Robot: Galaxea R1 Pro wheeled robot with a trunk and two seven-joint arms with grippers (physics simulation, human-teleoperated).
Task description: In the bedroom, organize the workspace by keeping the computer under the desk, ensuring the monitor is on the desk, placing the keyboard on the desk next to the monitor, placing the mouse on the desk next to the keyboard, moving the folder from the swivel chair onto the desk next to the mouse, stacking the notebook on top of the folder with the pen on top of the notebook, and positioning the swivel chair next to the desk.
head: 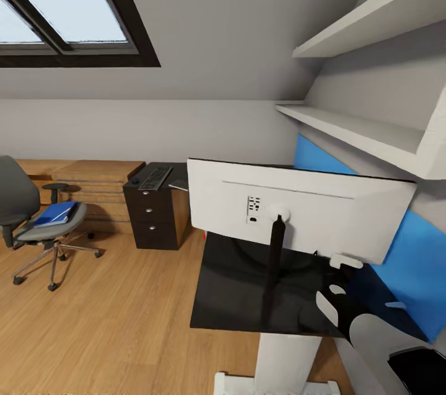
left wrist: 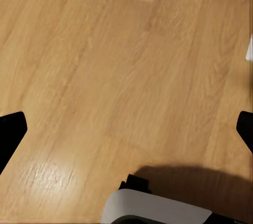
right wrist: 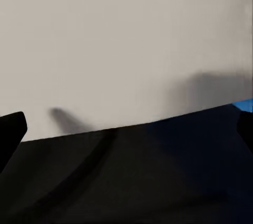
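Right gripper: my white arm nearest; black fingertips spread wide, nothing held, facing pale monitor back.
Left gripper: fingers apart, nothing held, over wood floor.
Grey swivel chair: far left, bright blue folder on seat.
Silver-framed keyboard: atop black drawer unit.
Wide monitor: stands on glossy black desk.

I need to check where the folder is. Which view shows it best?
The head view: the blue folder lies on the swivel chair seat. The left wrist view faces wood floor; the right wrist view faces the monitor.
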